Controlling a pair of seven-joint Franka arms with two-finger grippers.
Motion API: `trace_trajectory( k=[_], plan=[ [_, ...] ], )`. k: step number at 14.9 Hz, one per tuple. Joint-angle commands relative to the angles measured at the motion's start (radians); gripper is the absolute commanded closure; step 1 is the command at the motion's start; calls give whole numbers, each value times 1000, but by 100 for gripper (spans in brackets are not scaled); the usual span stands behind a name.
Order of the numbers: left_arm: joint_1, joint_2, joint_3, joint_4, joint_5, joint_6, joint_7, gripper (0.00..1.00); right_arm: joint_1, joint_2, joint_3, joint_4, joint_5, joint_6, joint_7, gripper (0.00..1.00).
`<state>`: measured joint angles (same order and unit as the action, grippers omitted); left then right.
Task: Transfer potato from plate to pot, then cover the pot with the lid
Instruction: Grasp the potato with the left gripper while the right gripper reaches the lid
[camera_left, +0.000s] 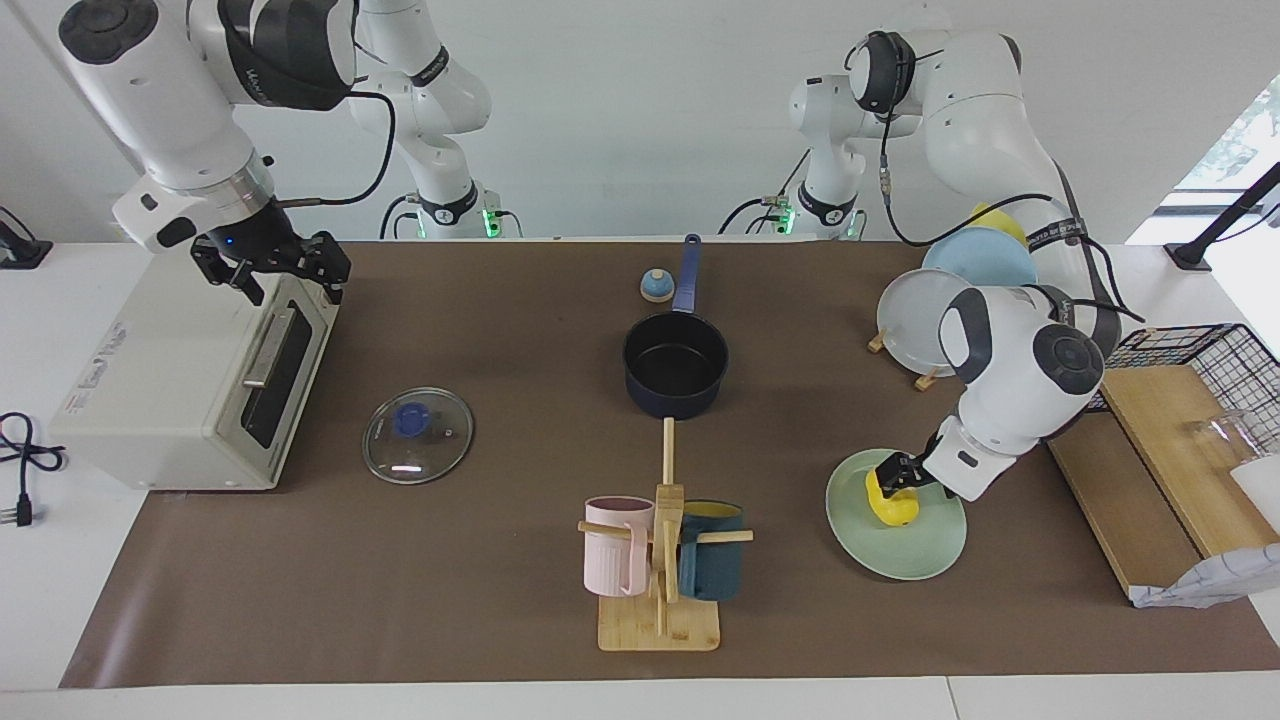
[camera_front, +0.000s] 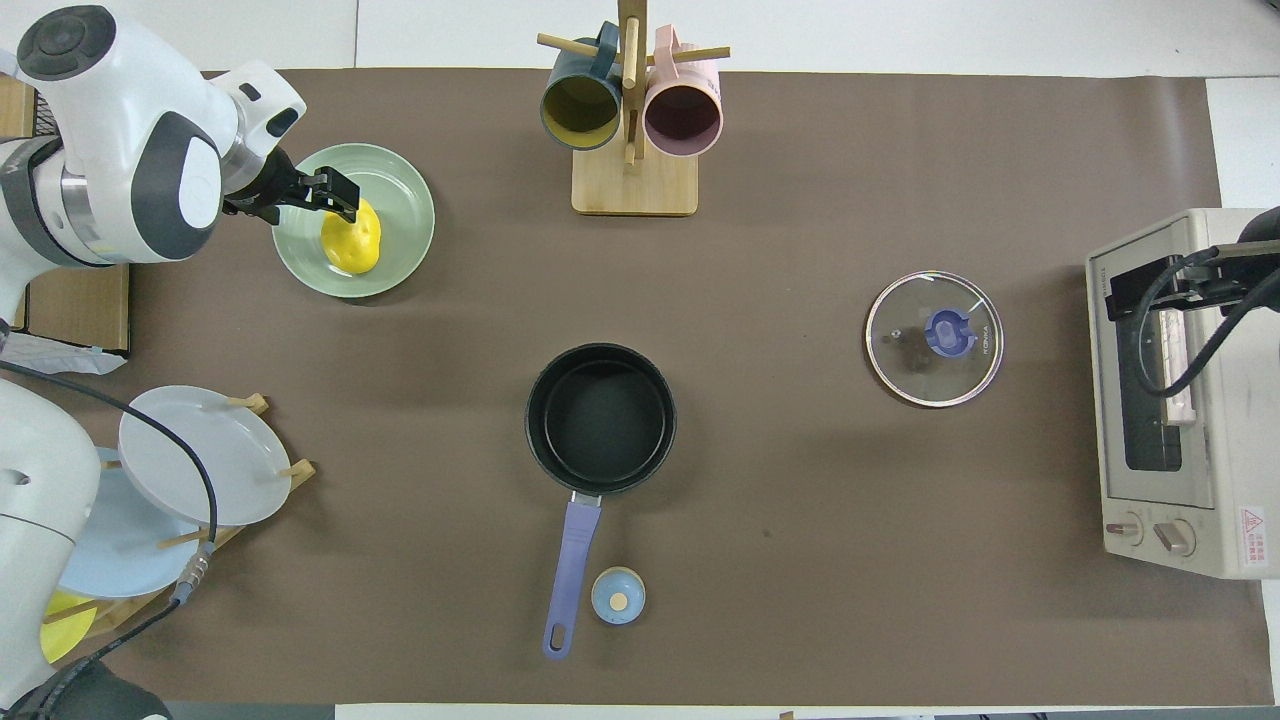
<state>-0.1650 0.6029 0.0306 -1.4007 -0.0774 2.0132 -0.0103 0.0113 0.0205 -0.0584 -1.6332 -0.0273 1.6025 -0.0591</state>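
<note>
Potato (camera_left: 893, 507) sits on the plate (camera_left: 897, 530) at the left arm's end of the table, long axis roughly running toward and away from the robots. I've got the left gripper (camera_left: 893, 474) down at it, fingers straddling the potato's top; can't tell if they've pinched. Pot (camera_front: 600, 418) mid-table, empty, handle pointing toward the robots. Lid (camera_front: 934, 339) flat on the mat, knob up, near the toaster oven (camera_front: 1180, 390). Right gripper (camera_left: 285, 268) over the oven, fingers spread, holding nothing.
</note>
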Motion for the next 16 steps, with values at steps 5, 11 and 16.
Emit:
trace_trajectory(
  k=[5, 11, 16],
  plan=[
    [-22, -26, 14, -104, 1, 96, 4, 0, -8, 3, 5, 9, 6, -19, 13, 0],
    [-21, -46, 14, -155, 1, 127, 39, 10, 7, -5, 9, 4, 6, -35, 12, 0],
    [-18, -46, 14, -130, -2, 84, 38, 100, 38, -28, 28, -48, 9, 22, -111, 0]
  ],
)
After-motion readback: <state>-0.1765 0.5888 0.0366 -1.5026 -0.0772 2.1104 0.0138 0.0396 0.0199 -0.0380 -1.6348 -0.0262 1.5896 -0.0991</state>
